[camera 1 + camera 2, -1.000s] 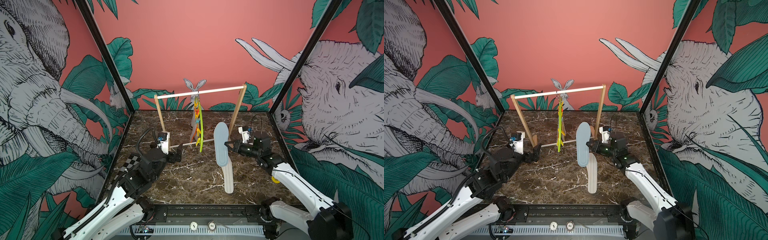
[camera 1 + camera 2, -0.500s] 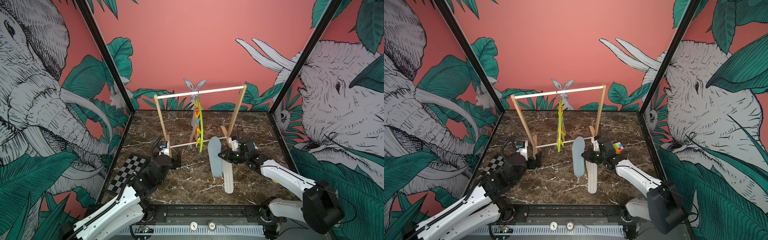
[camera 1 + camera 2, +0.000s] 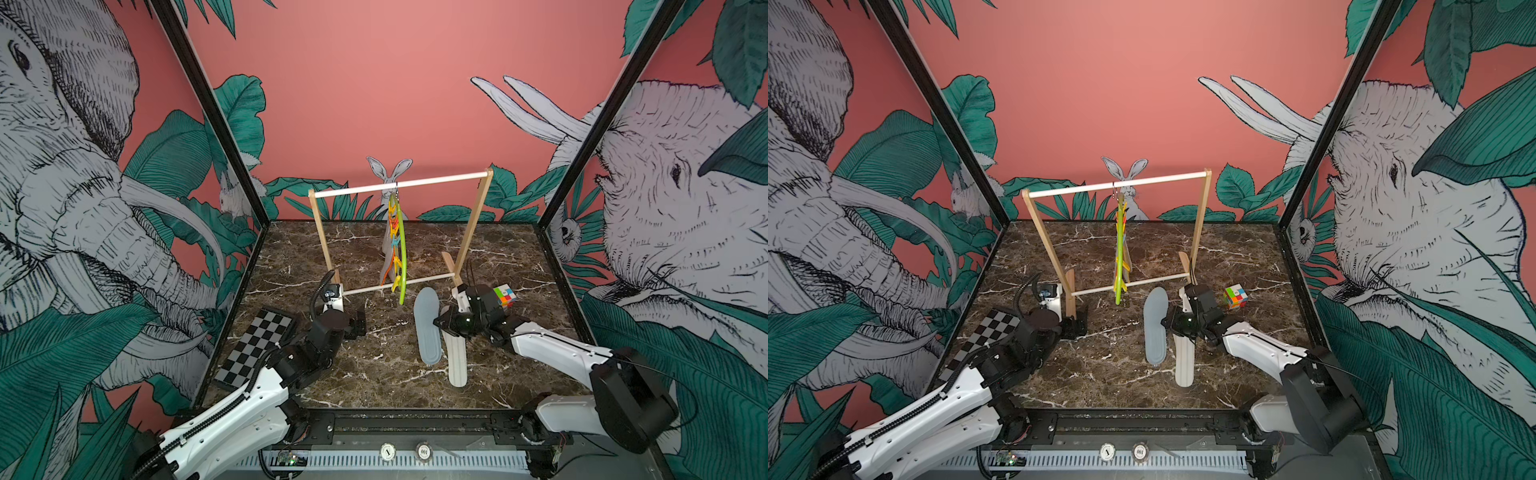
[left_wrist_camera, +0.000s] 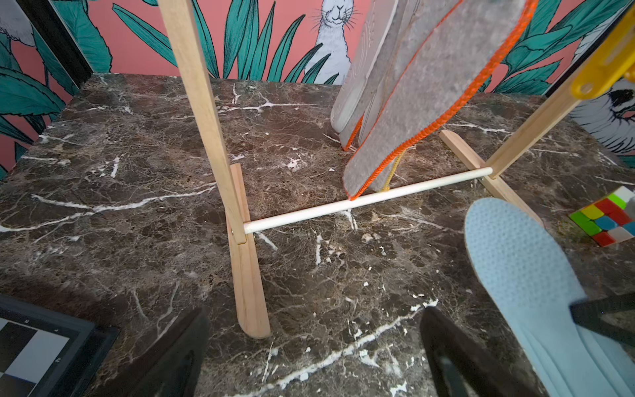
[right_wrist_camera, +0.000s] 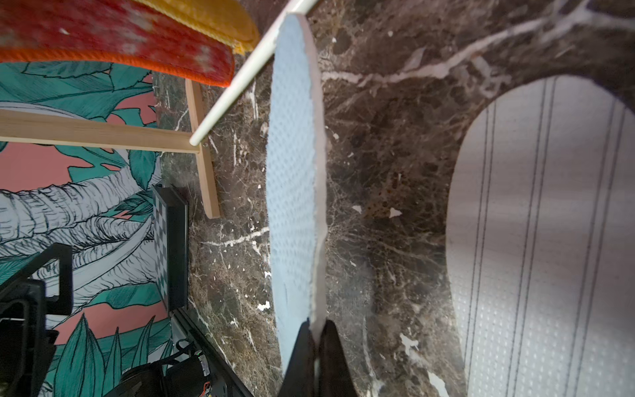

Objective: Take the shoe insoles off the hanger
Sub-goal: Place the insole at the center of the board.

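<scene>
The dark marble bench (image 3: 374, 374) sits between jungle-print walls (image 3: 395, 83). The wooden rack (image 3: 473, 224) stands at the rear, and the green hanger (image 3: 401, 257) is hooked on its top bar. Compared with one second ago, the right pincer (image 3: 441, 323) is lower and closer to the rack foot. It stays clamped on the long edge of the grey insole (image 3: 427, 324). That insole is now low over the bench instead of raised, just beside the striped insole (image 3: 456, 361), which lies flat. The right wrist view shows the grey insole tilted on edge, and contact with the bench cannot be confirmed. The left pincer (image 3: 358, 325) is lower, near the rack's left foot, with jaws wide and nothing between them. Its descent uncovers the board (image 3: 257, 345). The grey insole is judged to be at its drop position, so release is the step in hand. Several insoles (image 4: 429, 86) remain pegged on the hanger, so most of the task is still open. The left arm appears staged to reach for one of them.
</scene>
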